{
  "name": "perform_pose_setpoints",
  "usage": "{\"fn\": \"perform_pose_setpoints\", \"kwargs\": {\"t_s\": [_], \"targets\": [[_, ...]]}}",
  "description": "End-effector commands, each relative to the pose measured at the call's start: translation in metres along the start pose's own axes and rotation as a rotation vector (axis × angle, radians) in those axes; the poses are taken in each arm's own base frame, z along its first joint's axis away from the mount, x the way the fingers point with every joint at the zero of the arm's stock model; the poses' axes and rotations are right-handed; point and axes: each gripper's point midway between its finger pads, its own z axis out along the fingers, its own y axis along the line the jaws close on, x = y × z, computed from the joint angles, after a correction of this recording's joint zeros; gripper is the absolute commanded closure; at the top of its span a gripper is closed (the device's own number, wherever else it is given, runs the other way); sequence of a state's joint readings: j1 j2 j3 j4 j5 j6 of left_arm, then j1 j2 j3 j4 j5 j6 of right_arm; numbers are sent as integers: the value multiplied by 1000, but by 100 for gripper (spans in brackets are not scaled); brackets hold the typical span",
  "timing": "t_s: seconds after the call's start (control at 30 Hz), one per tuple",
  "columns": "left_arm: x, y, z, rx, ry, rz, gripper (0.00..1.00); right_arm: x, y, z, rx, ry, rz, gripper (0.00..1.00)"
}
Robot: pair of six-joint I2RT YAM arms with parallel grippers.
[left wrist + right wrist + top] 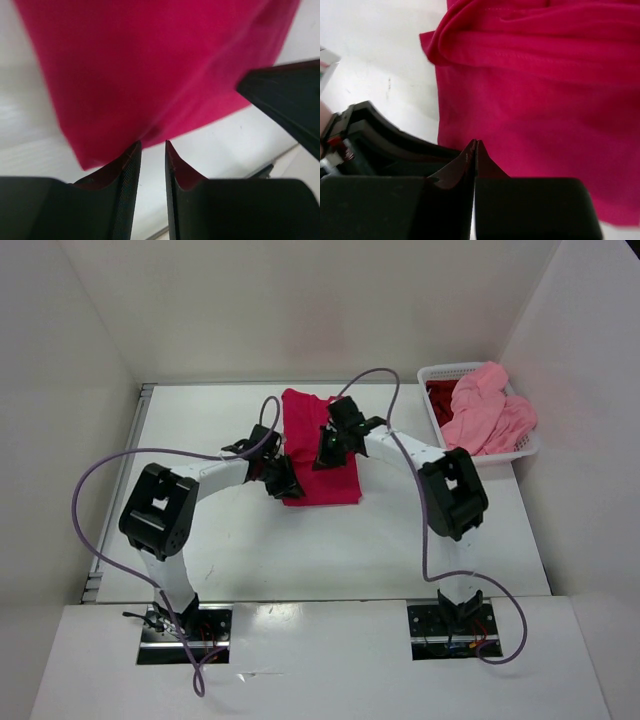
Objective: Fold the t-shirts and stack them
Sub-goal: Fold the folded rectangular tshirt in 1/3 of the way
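On the desk (250, 540), folding the crimson-pink shirt (335, 480) seemed in hand; left tool (152, 143), barely parted at its 7 o'clock, needed a hem pinch; right tool (475, 143) sat clenched.

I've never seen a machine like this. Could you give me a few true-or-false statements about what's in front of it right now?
1. One crimson-pink shirt lies on the table, with the left gripper and the right gripper both at it. True.
2. The white basket is empty. False: it holds a salmon pink shirt and a dark red shirt.
3. The right gripper's fingers are spread wide. False: they are closed together.
4. The basket sits at the table's far right corner. True.
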State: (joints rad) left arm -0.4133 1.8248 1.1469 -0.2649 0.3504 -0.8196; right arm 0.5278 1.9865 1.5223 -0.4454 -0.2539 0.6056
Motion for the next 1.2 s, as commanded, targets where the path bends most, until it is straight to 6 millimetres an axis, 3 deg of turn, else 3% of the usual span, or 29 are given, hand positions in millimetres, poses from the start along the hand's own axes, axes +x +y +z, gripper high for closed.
{"fn": "perform_pose_setpoints", "kwargs": {"t_s": [0.0, 0.2, 0.37, 0.5, 0.53, 0.57, 0.6, 0.7, 0.73, 0.77, 0.8, 0.83, 0.87, 0.9, 1.0, 1.03, 1.07, 1.13, 1.17], "targets": [[-30, 1, -2, -6, -113, -6, 67, -23, 4, 21, -10, -28, -16, 100], [-9, 33, 20, -68, -59, -47, 67, -29, -8, 52, 23, -32, -2, 100], [5, 47, 23, -96, -29, -71, 67, -34, -22, 71, 80, -42, 3, 100], [8, 45, 15, -95, -30, -71, 67, -74, -10, 74, 58, -140, 16, 100], [8, 45, 15, -95, -30, -71, 67, -102, 0, 66, 35, -204, 27, 100], [7, 39, 8, -80, -33, -66, 65, -111, -7, 70, 45, -207, 51, 100], [8, 38, 5, -82, -31, -67, 59, -133, 10, 59, 18, -259, 39, 100], [0, 21, -12, -51, -64, -41, 43, -150, 13, 40, 9, -279, 50, 100], [-2, 18, -16, -42, -74, -36, 35, -146, 13, 34, 14, -275, 41, 100], [-2, 13, -23, -32, -84, -31, 33, -154, 27, 8, -18, -319, 28, 99], [-4, 10, -27, -24, -93, -27, 33, -135, 15, 11, 1, -278, 37, 98], [-5, 8, -30, -17, -100, -23, 32, -128, 14, 3, 0, -279, 37, 98], [-8, 7, -34, -6, -106, -30, 32, -136, 28, -31, -49, -334, 25, 96], [-9, 10, -37, -6, -113, -37, 32, -107, 9, -23, -18, -275, 39, 95], [-13, 21, -40, -16, -127, -61, 33, -68, -12, -49, -18, -248, 101, 94], [-12, 33, -36, -37, -115, -84, 35, -56, -16, -51, -21, -232, 113, 94], [-6, 33, -31, -20, -84, -88, 35, -34, -31, -57, -9, -208, 150, 92], [-5, 41, -26, -26, -72, -105, 38, -14, -48, -59, 14, -187, 176, 83], [-3, 44, -22, -35, -61, -110, 38, 10, -64, -54, 42, -149, 203, 77]]}}
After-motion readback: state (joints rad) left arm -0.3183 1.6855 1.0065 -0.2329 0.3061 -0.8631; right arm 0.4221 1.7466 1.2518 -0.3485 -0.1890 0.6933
